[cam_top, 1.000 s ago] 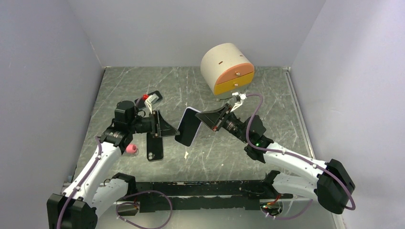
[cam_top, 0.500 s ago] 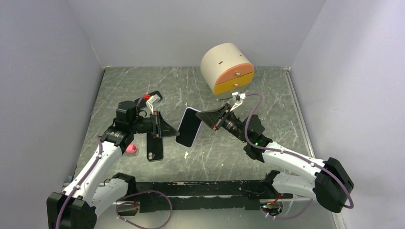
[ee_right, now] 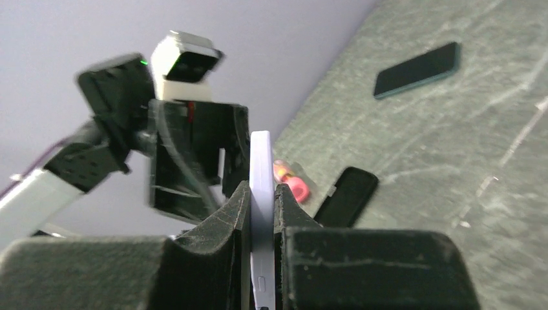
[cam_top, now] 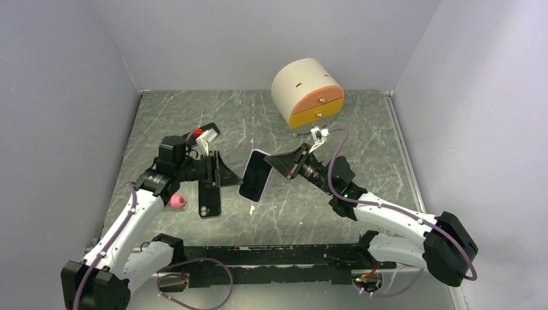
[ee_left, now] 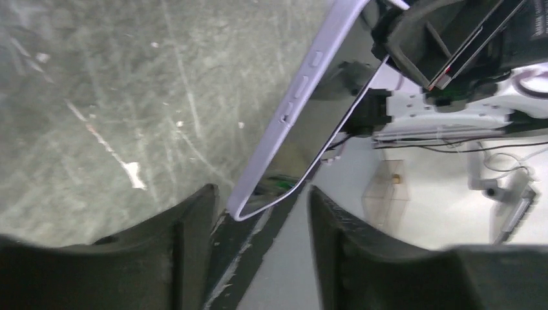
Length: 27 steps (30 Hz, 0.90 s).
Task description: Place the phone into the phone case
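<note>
My right gripper [cam_top: 274, 160] is shut on a lavender-edged phone [cam_top: 255, 175] with a dark glossy face and holds it tilted above the table. In the right wrist view the phone [ee_right: 261, 194] stands edge-on between the pads of the right gripper [ee_right: 262, 188]. My left gripper [cam_top: 227, 174] is open, facing it. In the left wrist view the phone's lower corner [ee_left: 258, 201] lies between the fingers of the left gripper [ee_left: 262, 197], nearer the left finger. A black phone case [cam_top: 210, 200] with camera holes lies flat on the table under the left gripper.
A beige drum-shaped box with orange drawers [cam_top: 307, 90] stands at the back. A second dark phone [ee_right: 417, 70] lies flat at the back left, partly hidden by the left wrist in the top view. A small pink object [cam_top: 177, 201] lies left of the case.
The right gripper has lowered the phone slightly. The left gripper has shifted a little, staying open.
</note>
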Available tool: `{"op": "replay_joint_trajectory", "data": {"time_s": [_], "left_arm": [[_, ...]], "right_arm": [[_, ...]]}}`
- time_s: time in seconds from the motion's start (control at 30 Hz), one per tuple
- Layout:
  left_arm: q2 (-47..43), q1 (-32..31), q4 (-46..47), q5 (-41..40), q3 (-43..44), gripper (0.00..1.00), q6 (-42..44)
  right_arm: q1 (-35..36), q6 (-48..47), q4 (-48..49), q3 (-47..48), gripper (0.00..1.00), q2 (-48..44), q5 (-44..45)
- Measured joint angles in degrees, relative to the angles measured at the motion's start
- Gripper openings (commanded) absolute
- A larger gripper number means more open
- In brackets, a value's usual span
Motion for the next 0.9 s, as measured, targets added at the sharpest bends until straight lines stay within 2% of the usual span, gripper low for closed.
{"op": "replay_joint_trajectory", "data": {"time_s": [0.03, 0.07, 0.3, 0.57, 0.7, 0.9], "left_arm": [[0.0, 0.0, -1.2, -0.9, 0.5, 0.89, 0.3], [0.0, 0.0, -3.0, -2.4, 1.4, 0.93, 0.9], [-2.5, 0.0, -9.1, -10.0, 5.4, 0.94, 4.8], [-7.6, 0.0, -13.5, -19.5, 5.7, 0.94, 7.6], [-8.1, 0.0, -14.3, -21.9, 5.7, 0.94, 8.4], [-8.4, 0.0, -15.3, -23.4, 5.7, 0.94, 8.9]], "right_arm": [[-0.2, -0.6, -1.3, 0.0, 0.00, -0.1, -0.1], [-0.6, -1.1, -2.8, 0.0, 0.00, -0.1, -0.4], [-3.4, -5.2, -13.9, 0.0, 0.00, 0.9, -2.8], [-5.0, -11.0, -25.0, 3.9, 0.00, 13.7, -10.7], [-6.3, -13.2, -26.6, 7.9, 0.00, 19.5, -14.9], [-7.8, -15.7, -27.2, 13.7, 0.08, 25.5, -16.3]]}}
